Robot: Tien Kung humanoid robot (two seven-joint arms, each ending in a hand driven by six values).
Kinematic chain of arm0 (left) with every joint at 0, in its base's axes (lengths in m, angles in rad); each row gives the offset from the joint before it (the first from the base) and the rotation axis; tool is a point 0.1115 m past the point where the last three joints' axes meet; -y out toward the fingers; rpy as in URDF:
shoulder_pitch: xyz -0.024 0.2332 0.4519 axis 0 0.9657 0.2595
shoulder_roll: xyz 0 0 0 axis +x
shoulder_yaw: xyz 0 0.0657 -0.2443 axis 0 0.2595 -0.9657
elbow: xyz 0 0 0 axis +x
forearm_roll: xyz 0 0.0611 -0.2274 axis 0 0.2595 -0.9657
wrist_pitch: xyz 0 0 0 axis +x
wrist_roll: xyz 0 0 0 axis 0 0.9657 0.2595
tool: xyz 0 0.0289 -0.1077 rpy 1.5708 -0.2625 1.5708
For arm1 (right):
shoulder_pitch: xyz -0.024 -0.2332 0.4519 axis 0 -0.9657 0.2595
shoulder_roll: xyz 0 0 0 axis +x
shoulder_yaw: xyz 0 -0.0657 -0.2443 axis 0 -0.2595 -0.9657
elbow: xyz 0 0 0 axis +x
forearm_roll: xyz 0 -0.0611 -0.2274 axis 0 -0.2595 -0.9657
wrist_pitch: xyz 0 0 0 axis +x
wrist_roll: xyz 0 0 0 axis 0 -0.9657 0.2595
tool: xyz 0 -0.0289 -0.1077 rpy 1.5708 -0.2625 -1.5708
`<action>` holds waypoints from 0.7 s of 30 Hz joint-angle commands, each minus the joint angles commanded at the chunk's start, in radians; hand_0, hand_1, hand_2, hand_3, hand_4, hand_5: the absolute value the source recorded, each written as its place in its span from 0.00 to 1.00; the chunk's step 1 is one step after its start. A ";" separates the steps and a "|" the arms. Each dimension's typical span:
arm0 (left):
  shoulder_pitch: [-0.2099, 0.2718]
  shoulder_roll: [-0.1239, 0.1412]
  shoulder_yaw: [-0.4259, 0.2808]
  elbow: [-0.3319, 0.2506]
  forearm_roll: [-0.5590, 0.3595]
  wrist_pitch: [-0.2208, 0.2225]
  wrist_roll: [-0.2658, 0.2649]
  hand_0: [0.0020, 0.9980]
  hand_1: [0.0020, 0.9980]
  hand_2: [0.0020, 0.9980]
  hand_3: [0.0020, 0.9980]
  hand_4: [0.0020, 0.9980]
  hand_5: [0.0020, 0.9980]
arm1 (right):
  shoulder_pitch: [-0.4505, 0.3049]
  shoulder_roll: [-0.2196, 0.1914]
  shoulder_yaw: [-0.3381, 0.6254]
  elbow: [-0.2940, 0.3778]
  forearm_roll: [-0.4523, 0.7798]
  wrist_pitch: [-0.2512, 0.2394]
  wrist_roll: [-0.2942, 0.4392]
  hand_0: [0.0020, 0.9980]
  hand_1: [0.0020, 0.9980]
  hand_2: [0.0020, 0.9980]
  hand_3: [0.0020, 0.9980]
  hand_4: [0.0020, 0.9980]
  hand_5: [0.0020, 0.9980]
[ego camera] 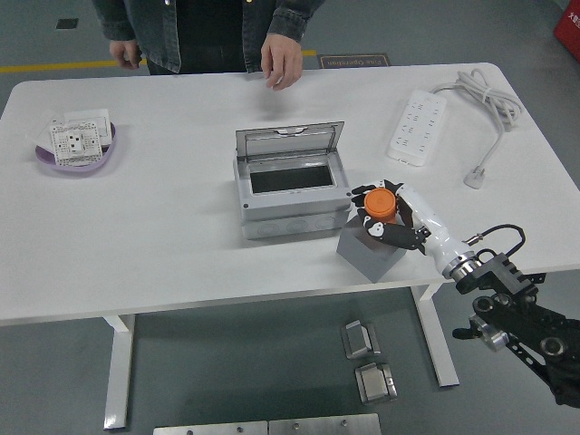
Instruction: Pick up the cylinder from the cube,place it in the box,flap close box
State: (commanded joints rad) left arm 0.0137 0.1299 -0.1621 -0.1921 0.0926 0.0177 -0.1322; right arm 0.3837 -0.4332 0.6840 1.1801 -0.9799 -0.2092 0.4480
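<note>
An orange cylinder (pixel 381 203) is held just above the grey cube (pixel 369 254) near the table's front edge. My right hand (pixel 388 214) comes in from the lower right and is shut on the cylinder, fingers wrapped round its sides. The grey box (pixel 292 194) stands left of the cube with its clear flap (pixel 290 141) tilted up and back, the inside dark. My left hand is out of the picture.
A white power strip (pixel 418 127) with its cable lies at the back right. A purple bowl (pixel 78 154) with a white socket plate sits at the far left. A person stands at the far edge, one hand (pixel 282 60) hanging over the table.
</note>
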 joint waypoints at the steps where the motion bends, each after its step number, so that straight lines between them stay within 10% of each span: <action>1: 0.000 0.000 -0.002 0.000 0.002 0.000 0.001 0.65 0.65 0.58 0.58 0.60 0.25 | 0.005 0.000 0.000 0.002 -0.001 -0.001 -0.001 0.77 0.65 0.66 0.59 0.00 0.00; 16: 0.001 0.008 -0.072 0.003 0.072 0.000 0.028 0.65 0.65 0.58 0.58 0.61 0.25 | 0.229 0.041 -0.084 0.001 -0.168 -0.044 -0.111 0.72 0.62 0.66 0.59 0.00 0.00; 17: 0.001 0.009 -0.078 0.003 0.077 0.000 0.031 0.65 0.65 0.58 0.58 0.61 0.25 | 0.248 0.050 -0.094 -0.004 -0.201 -0.048 -0.131 0.55 0.51 0.65 0.60 0.00 0.00; 21: 0.000 0.013 -0.100 0.004 0.098 0.000 0.039 0.65 0.65 0.58 0.58 0.61 0.25 | 0.335 0.097 -0.148 -0.035 -0.342 -0.028 -0.216 0.55 0.51 0.65 0.60 0.00 0.00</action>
State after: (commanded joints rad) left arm 0.0132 0.1434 -0.2617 -0.1886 0.1910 0.0173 -0.0931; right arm 0.7188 -0.3366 0.5356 1.1452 -1.3222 -0.2376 0.2317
